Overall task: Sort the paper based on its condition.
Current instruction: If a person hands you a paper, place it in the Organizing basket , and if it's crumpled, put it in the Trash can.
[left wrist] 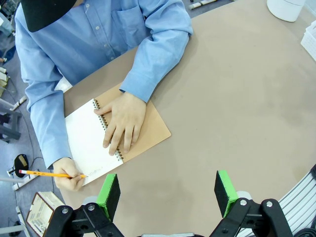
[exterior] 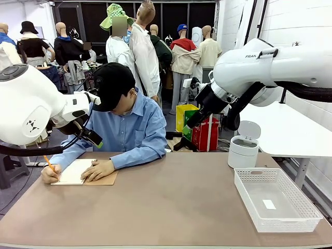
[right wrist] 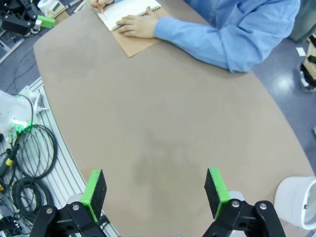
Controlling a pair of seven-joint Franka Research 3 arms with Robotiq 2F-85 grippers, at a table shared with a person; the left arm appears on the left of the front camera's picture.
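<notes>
A person in a blue shirt sits at the far left of the table and writes with a yellow pencil on the white page of an open spiral notebook with a brown cover. The other hand lies flat on the notebook. A loose paper is out of view. My left gripper hangs open above the table, near the person's shoulder. My right gripper is open too, held high over the table's right half. Neither holds anything.
A white mesh basket with a small white tag inside stands at the right front. Behind it is a small white lidded bin. The tan table is bare between notebook and basket. Cables lie beside the table.
</notes>
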